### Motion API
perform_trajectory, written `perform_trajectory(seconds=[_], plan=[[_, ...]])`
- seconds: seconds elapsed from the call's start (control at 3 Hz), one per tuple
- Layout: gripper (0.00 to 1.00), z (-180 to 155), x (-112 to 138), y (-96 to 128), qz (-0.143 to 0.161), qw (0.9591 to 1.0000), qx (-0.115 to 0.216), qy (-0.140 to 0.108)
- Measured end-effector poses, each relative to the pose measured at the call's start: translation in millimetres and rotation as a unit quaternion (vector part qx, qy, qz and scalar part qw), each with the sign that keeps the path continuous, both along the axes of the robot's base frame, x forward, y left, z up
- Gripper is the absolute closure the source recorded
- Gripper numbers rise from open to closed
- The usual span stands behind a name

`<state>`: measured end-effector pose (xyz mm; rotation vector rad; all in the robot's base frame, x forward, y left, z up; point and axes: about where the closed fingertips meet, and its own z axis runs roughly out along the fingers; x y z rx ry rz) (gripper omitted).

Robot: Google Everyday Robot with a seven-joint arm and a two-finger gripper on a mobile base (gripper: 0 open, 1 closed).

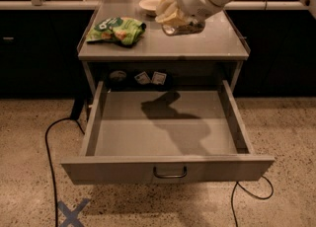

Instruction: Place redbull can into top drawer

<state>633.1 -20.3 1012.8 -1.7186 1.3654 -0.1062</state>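
Camera view: end effector [170, 11] well above table [212, 43] at 12 o'clock, above and in front of can [186, 27], just beside bowl [148, 5]. Open or closed: closed. Drawer [163, 169] wide open at 6 o'clock. Confirm a firm hold across can's body before lifting. Raise clear of table's front edge, carry toward 6 o'clock, lower into drawer's middle, and release close to its floor to limit rolling. Avoid bag [116, 29] at 10 o'clock.

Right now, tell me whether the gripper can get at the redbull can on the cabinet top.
Probably yes: the gripper hangs above and in front of the redbull can, with nothing between them; the white bowl and the green bag lie off to its side.
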Motion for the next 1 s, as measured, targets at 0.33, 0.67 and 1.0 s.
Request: perform_trajectory(seconds=[0.33,0.67,1.0], plan=[[1.0,-27.2,-8.0,5.0,-0.004,0.9997,0.008,0.021],[1.0,-70.4,-17.5,7.9,-0.008,0.9987,0.014,0.049],[1.0,-117.5,-27.6,10.1,-0.013,0.9968,0.017,0.077]])
